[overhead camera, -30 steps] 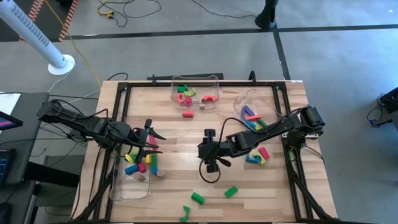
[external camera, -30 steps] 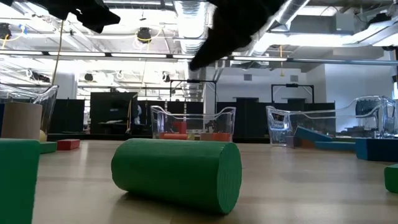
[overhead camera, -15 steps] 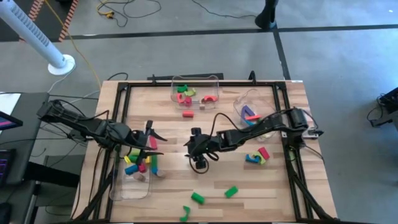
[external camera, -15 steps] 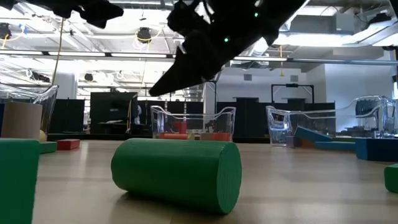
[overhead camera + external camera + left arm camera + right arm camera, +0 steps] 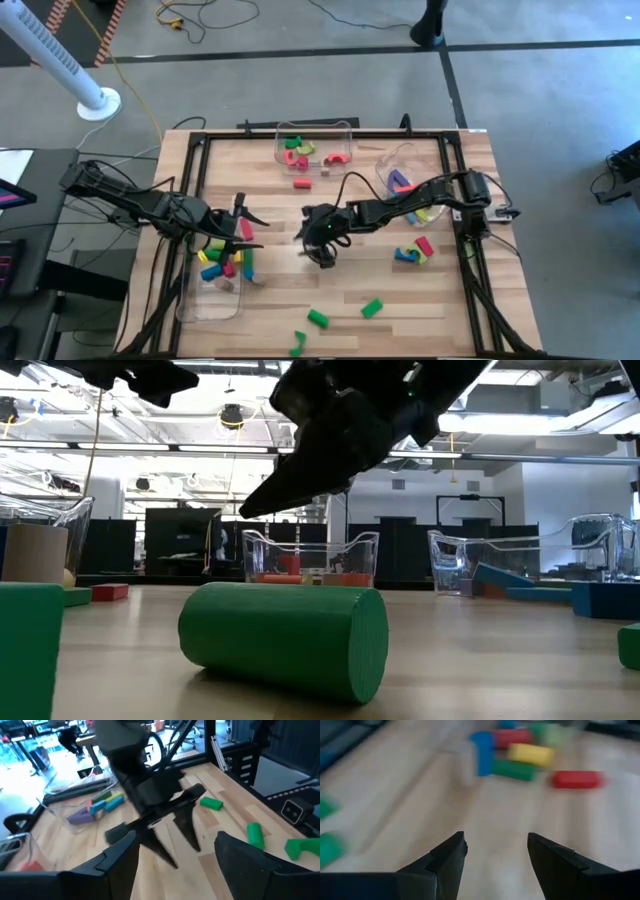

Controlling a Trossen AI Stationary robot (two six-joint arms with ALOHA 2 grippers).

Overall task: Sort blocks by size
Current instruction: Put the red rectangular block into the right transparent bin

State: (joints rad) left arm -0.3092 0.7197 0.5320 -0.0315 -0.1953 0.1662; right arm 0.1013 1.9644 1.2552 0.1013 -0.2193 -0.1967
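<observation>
In the high view the right gripper [image 5: 318,243] is at the centre of the table [image 5: 440,300], fingers wide and empty. The left gripper [image 5: 250,228] hangs wide over the left bin [image 5: 184,306] of blocks [image 5: 222,264]. Green blocks [image 5: 318,319] lie at the lower centre.

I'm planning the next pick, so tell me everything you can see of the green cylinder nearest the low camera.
The green cylinder lies on its side on the wooden table, one flat round end facing right. It looks matte and smooth, a solid green. Only the table touches it. Both grippers hang well behind it, clear of it.
</observation>
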